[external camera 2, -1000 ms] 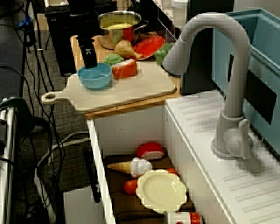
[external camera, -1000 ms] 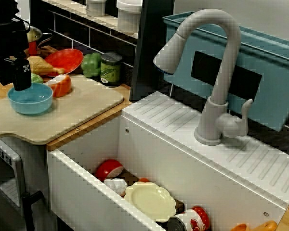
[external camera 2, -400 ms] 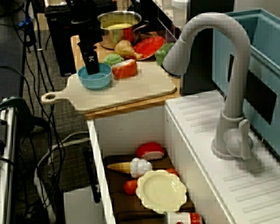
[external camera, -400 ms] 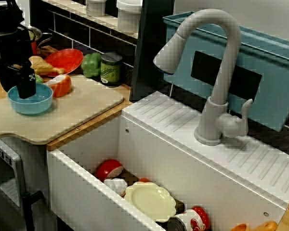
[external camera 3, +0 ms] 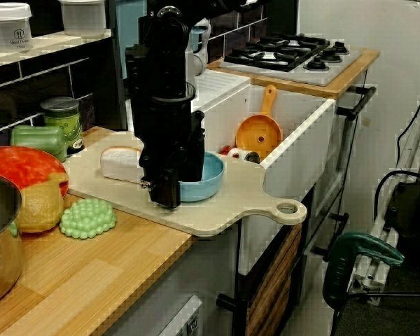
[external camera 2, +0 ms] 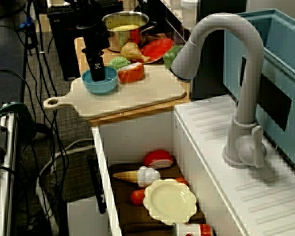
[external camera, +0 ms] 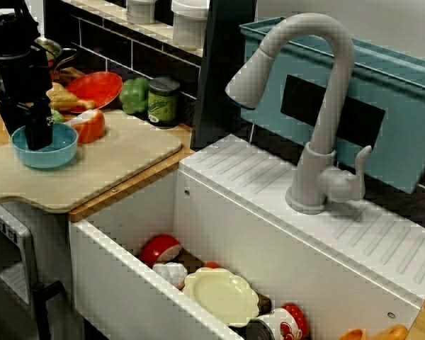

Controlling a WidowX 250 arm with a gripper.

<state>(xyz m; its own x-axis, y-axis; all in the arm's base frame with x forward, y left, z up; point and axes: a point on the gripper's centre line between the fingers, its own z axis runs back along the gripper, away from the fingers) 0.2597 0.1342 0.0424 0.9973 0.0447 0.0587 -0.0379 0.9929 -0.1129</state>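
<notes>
Since a second ago, when it hung higher over the near left rim, my hand [external camera: 30, 134] has come down and a little to the right. It now stands upright in the blue bowl [external camera: 53, 152] at the far left of the view across the sink. The bowl itself has not shifted. It sits on the left part of the pale cutting board [external camera: 120, 152], which lies on the wooden desk [external camera 3: 91, 273].

One dark finger [external camera: 39, 133] dips inside the bowl. In the view from the pot's side another finger [external camera 3: 164, 197] seems to reach down outside the near wall. The rim may lie between them, but I cannot tell whether they press on it. From that side the body of my hand [external camera 3: 171, 189] covers most of the bowl [external camera 3: 210, 178], and only its right edge shows.

Just right of the bowl lies an orange and white food piece [external camera: 90, 125]. Behind it are a red plate [external camera: 95, 88], a green pepper [external camera: 134, 95] and a green jar [external camera: 163, 101].

Further right nothing has moved. The white sink [external camera: 127, 280] holds a yellow plate [external camera: 219, 294] among half-hidden toys and a can [external camera: 280, 327] cut off by the lower edge. The grey faucet [external camera: 319, 106] stands over it.
</notes>
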